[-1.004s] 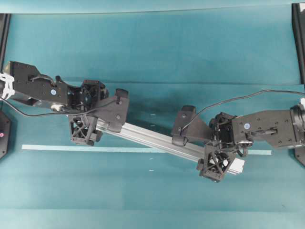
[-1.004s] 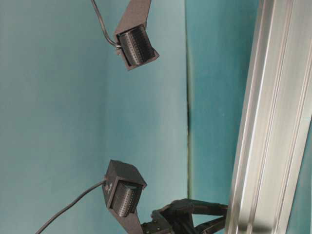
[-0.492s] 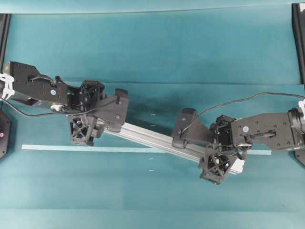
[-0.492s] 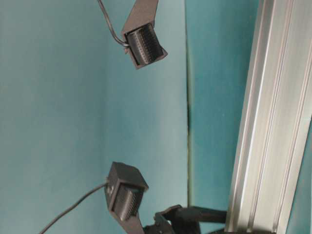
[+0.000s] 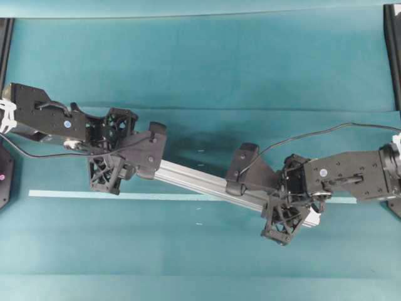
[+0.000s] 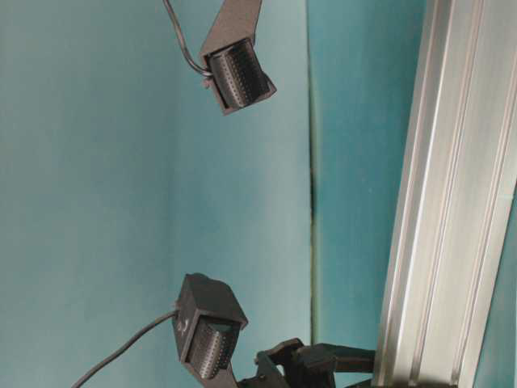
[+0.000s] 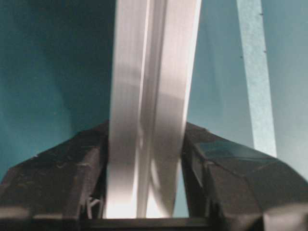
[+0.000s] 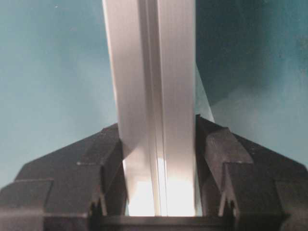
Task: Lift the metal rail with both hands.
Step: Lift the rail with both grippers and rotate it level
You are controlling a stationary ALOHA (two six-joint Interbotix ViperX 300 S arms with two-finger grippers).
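Note:
The metal rail [image 5: 200,184] lies slanted across the middle of the table, from upper left to lower right, and shows as a tall silver bar [image 6: 452,202] in the table-level view. My left gripper [image 5: 121,157] is shut on its left end. In the left wrist view the blurred rail [image 7: 149,96] fills the gap of the left gripper [image 7: 144,192], with a finger [image 7: 72,178] pressed to each side. My right gripper [image 5: 289,199] is shut on the rail near its right end. The right wrist view shows the rail [image 8: 151,72] clamped in the right gripper [image 8: 159,192]. Whether the rail is off the table I cannot tell.
A thin pale tape strip [image 5: 75,194] runs left to right under the rail and also appears as a tape strip [image 7: 255,72] in the left wrist view. Black cables [image 5: 326,130] trail from both arms. Dark frame posts [image 5: 393,50] stand at the table's side edges.
Both grippers have gone from open to shut on the rail. The left arm and the rail's left end have shifted slightly left; the right gripper has edged down.

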